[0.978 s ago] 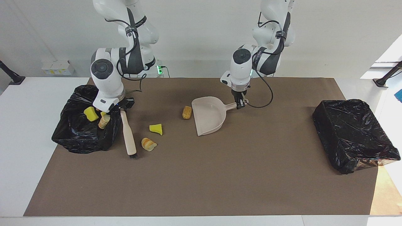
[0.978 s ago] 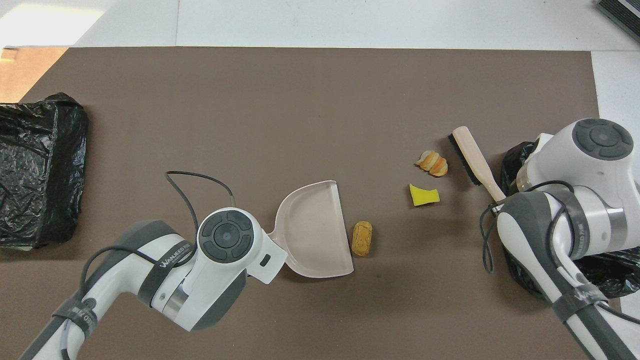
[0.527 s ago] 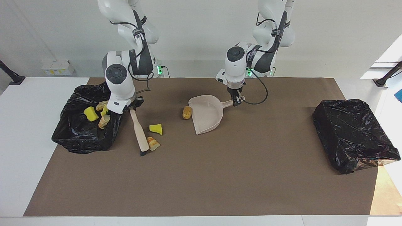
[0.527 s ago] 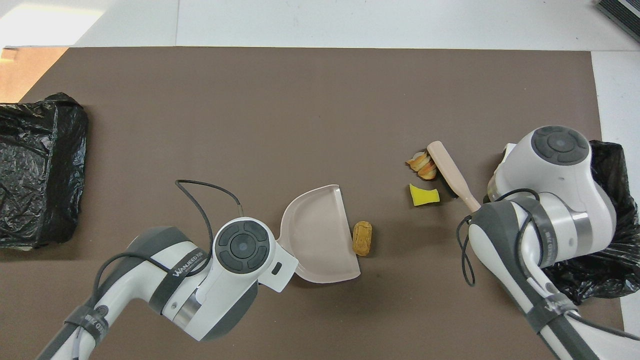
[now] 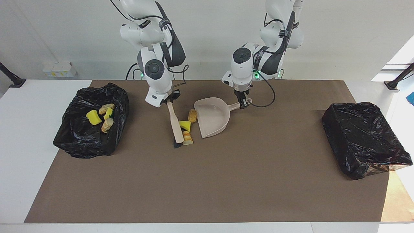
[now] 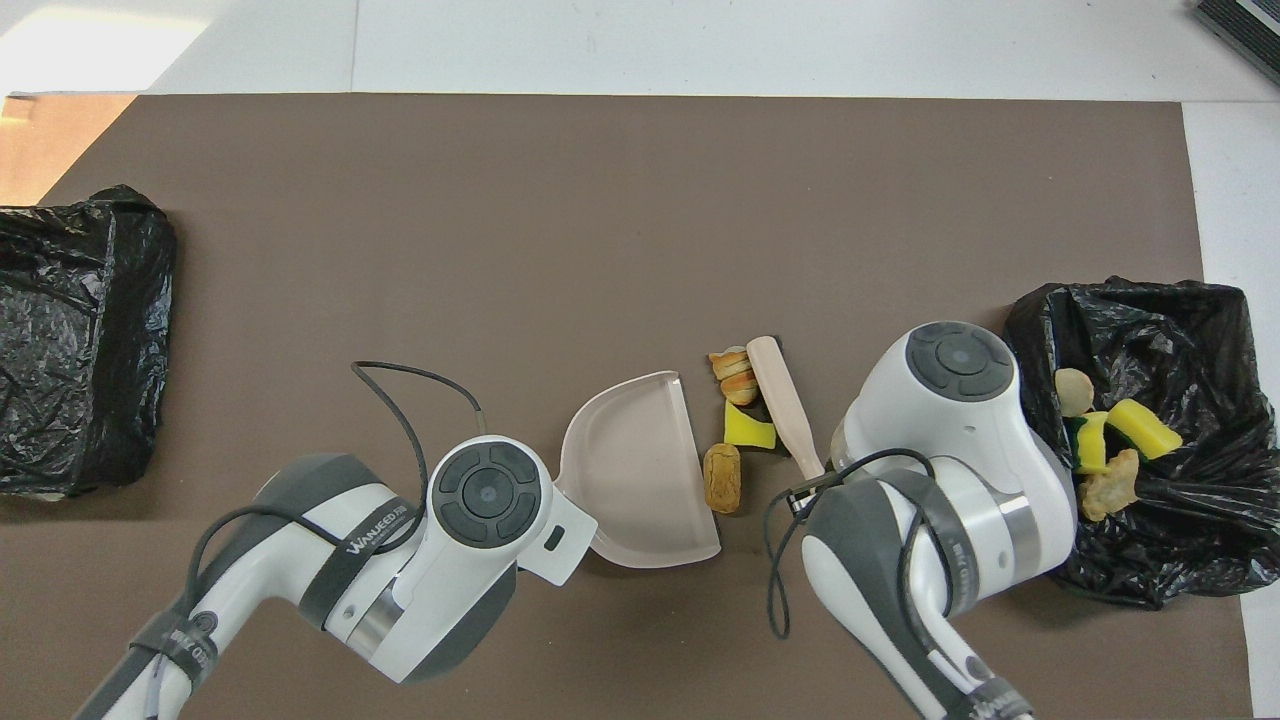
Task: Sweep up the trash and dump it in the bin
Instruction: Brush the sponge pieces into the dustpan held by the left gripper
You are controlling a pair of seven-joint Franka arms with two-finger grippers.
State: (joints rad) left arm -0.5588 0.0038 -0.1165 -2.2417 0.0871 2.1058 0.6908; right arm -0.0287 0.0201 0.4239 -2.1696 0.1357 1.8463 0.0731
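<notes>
Three scraps lie in a short row between the brush and the dustpan: a tan bread piece (image 5: pixel 192 115), a yellow sponge wedge (image 5: pixel 185 125) and a striped pastry piece (image 5: pixel 187 138). That row runs almost parallel to the dustpan's open lip, with the bread piece just beside the lip and the other two a little off it. The brush (image 5: pixel 174 124) lies along the row's other flank, its long axis slanting away from the right gripper (image 5: pixel 169 101), which is pinched tight on the handle's top end. The bristle end is down on the mat, touching the pastry piece.

The scraps therefore sit below and to the dustpan side of the right gripper. My reading is that the push wanted is sideways, across the brush's length, toward the pan. The dustpan (image 5: pixel 212 118) rests mouth-first toward the scraps. The left gripper (image 5: pixel 245 105) is clamped on its handle, so the scraps lie off that gripper past the whole pan.

Four more scraps (image 5: pixel 102 117) already sit in the black-lined bin (image 5: pixel 81 142) at the right arm's end of the table. A second black-lined bin (image 5: pixel 362 139) sits at the left arm's end.
</notes>
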